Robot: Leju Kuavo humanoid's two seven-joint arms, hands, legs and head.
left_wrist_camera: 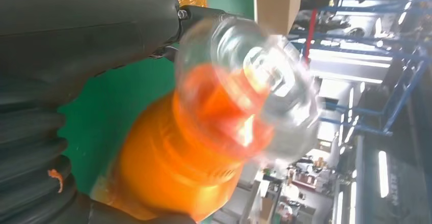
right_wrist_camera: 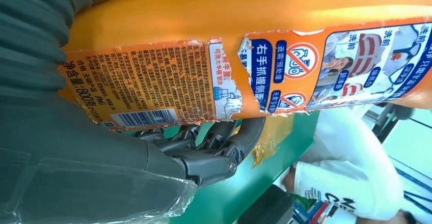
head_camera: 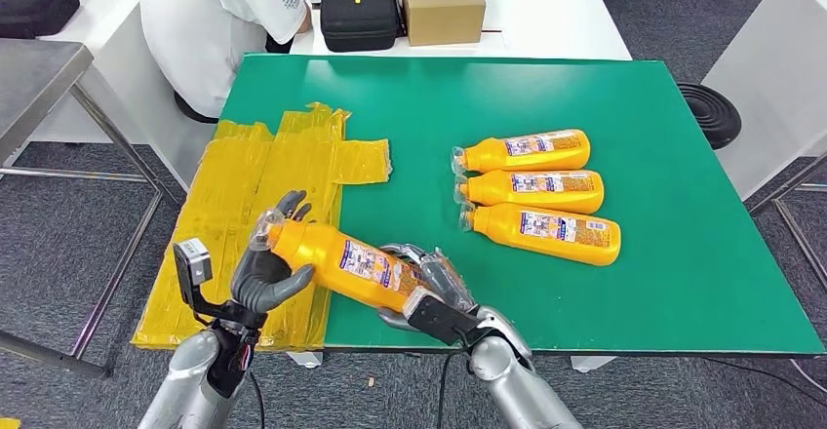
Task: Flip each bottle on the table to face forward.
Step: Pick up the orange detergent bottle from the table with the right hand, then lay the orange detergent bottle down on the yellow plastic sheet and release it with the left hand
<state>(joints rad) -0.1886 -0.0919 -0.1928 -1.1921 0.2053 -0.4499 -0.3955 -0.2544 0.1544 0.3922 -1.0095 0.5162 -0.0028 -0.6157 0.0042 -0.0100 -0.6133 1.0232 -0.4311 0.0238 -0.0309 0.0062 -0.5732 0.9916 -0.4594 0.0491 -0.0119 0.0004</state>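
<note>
Right robot hand point(head_camera: 434, 288) cupping held bottle's point(head_camera: 346, 261) base, left robot hand point(head_camera: 265, 275) open beside its neck

Green tabletop point(head_camera: 683, 292) bearing three orange bottles point(head_camera: 531, 193) lying on their sides in a close row toward its right, caps pointing left, and yellow plastic sheeting point(head_camera: 255, 187) taped along its left edge.

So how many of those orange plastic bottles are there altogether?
4. Three orange plastic bottles lie side by side on the green table: rear, middle, front. The fourth is held in the right hand at the near edge.
</note>
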